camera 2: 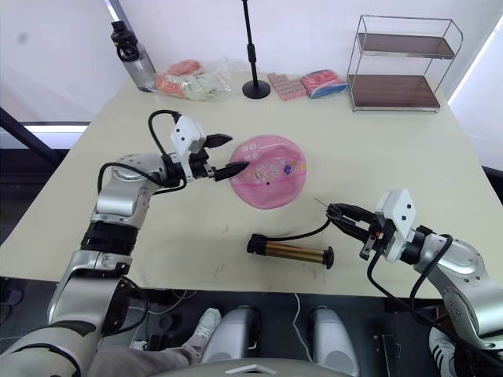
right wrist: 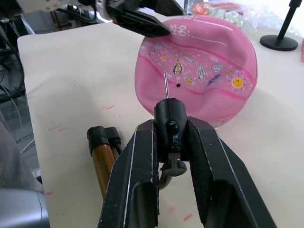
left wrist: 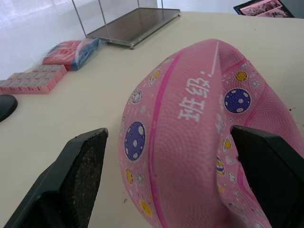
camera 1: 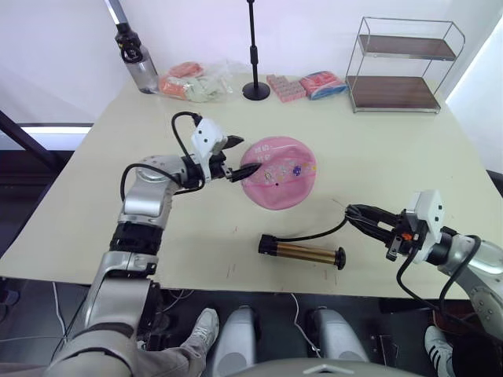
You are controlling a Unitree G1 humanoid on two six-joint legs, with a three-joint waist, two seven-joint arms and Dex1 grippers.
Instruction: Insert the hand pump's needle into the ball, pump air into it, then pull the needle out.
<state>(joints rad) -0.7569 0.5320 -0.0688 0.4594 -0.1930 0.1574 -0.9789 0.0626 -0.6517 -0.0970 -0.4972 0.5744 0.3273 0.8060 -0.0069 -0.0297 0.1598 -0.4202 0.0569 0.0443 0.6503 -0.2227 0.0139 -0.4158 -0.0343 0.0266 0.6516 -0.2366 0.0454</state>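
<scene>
One pink ball (camera 1: 279,173), partly deflated and printed with small cartoons and pale lettering, lies near the middle of the counter (camera 1: 393,149). Left gripper (camera 1: 240,159) reaches it from the robot's left with its two black fingers (left wrist: 78,175) spread apart on either side of the ball's rim; whether they press the rubber cannot be told. Between the ball and the near edge of the counter lies the hand pump (camera 1: 302,252), its bronze-gold barrel flat on the surface and roughly parallel to that edge, black caps at both ends. A thin black hose (camera 1: 318,233) curves from the pump toward the right gripper (camera 2: 346,214), which is clamped on the black fitting at the hose tip. The needle (right wrist: 166,85) projects from that fitting and points toward the ball, apart from it; a small dark valve hole (right wrist: 177,86) shows on the ball's facing side. Along the far edge of the counter stand a water bottle (camera 1: 138,67), some packets (camera 1: 192,82), a black stand (camera 1: 255,55) with a round base, and a two-tier wire shelf (camera 1: 405,67) at the far right corner.
</scene>
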